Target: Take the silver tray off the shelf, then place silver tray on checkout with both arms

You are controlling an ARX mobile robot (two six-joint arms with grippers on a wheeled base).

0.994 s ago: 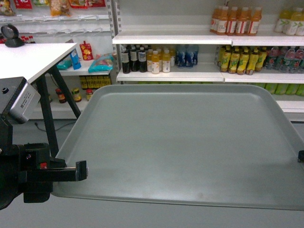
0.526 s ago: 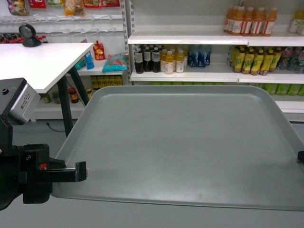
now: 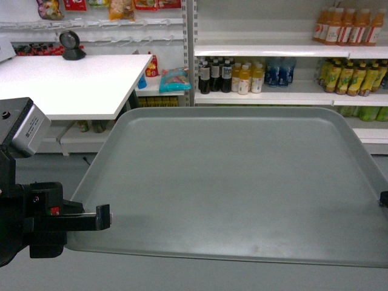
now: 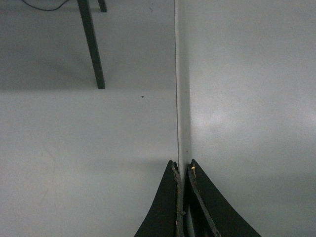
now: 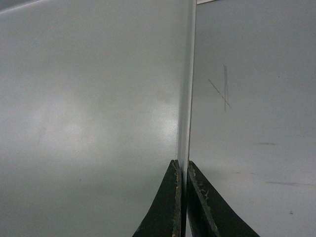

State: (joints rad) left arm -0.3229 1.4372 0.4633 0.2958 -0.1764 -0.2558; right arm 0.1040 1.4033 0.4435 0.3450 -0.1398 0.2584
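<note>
Silver tray (image 3: 242, 182) edges pinched: left claw (image 4: 182, 170), right claw (image 5: 181, 168); apparently level.

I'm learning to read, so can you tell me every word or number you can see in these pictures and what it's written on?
No text can be read anywhere.
Grey camera box on the left arm: a small label, too blurred to read.
Drink bottles on the store shelves: labels too small to read.
Hanging snack packets: print too blurred to read.
The silver tray is plain, with no writing, in the head and both wrist views.
</note>
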